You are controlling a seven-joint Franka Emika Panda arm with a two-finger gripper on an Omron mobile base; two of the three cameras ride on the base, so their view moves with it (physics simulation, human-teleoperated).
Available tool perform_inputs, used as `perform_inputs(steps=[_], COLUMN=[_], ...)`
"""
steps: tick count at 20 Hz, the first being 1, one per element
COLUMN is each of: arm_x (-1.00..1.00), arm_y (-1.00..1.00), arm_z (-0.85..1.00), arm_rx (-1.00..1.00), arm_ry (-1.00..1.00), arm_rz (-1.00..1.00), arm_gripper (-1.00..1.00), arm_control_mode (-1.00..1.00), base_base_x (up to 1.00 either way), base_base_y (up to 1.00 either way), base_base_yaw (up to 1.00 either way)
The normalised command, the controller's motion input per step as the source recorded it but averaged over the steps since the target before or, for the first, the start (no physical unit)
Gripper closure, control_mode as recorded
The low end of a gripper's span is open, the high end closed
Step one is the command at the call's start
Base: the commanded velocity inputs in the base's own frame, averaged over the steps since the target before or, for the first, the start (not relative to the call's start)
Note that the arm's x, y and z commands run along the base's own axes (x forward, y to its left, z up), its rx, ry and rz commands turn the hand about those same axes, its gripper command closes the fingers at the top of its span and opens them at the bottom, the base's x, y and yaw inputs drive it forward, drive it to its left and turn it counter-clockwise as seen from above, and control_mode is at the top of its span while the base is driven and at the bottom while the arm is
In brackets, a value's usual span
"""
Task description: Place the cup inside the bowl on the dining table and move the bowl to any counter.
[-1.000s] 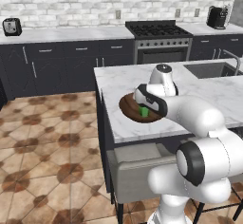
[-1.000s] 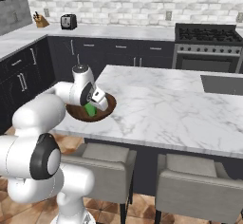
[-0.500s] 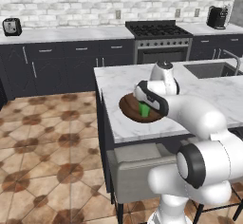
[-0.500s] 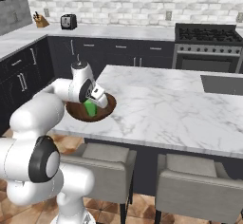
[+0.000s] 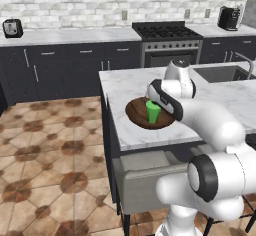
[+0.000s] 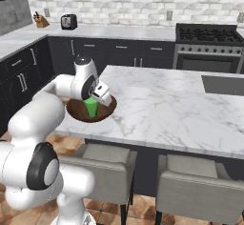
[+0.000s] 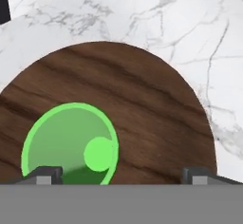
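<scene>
my arm (image 5: 215, 125) is glossy white, fat rounded links, smooth shells. dark charcoal rings at the joints, big round dark cap with a grey face on the near joint (image 6: 44, 172). white domed cap up by the wrist. my hand (image 5: 165, 99) is a white block with a black band. two small dark grey square fingertips (image 7: 43, 172).

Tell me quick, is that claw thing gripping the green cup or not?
Gripper: open, holding nothing; the cup stands free in the bowl.
</scene>
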Motion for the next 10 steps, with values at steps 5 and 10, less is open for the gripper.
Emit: perform_inputs(steps=[5,10], arm_x=[-0.04,0.00], arm_y=[-0.39,-0.32], arm_z=[0.03,0.05], arm_rx=[0.00,0.00], arm_ry=[0.00,-0.02], arm_rz=[0.02,0.09], arm_gripper=[-1.00,-1.00], arm_control_mode=[-1.00,-1.00], base_base_x=[0.00,0.00], base_base_y=[0.00,0.00], base_base_yaw=[0.00,0.00])
